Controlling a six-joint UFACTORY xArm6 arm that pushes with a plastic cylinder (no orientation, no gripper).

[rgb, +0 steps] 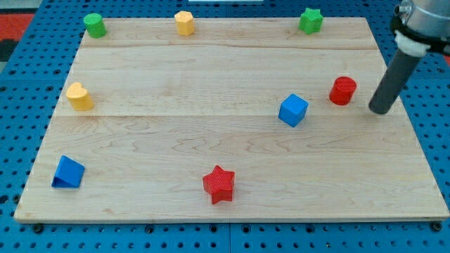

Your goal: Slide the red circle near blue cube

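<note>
Nearest the camera, close to the bench's bottom edge and a little left of its middle, sits the red star (219, 184). Toward the bottom-left corner lies the blue triangular block (68, 173).

Farther in, right of centre, stands the blue cube (293, 109). Just beyond it and toward the right edge stands the red circle (343, 91), a short cylinder; the two are near each other but apart, with bare wood showing between them. Level with the circle, near the left edge, is the yellow heart-shaped block (79, 96).

My tip (380, 109) rests on the board near the right edge, to the right of the red circle and slightly nearer the bottom edge, not touching it. The rod is a plain pusher; it has no hold on anything and no block is against it.

The relation that governs the push: tip, red circle and blue cube lie roughly in a row, the circle between the other two. I judge that a push toward the left edge, angled slightly toward the bottom edge, would close the gap.

Along the top edge sit the green cylinder (94, 25) at the left corner, the yellow hexagonal block (184, 23) left of middle, and the green star (310, 20) toward the right.
</note>
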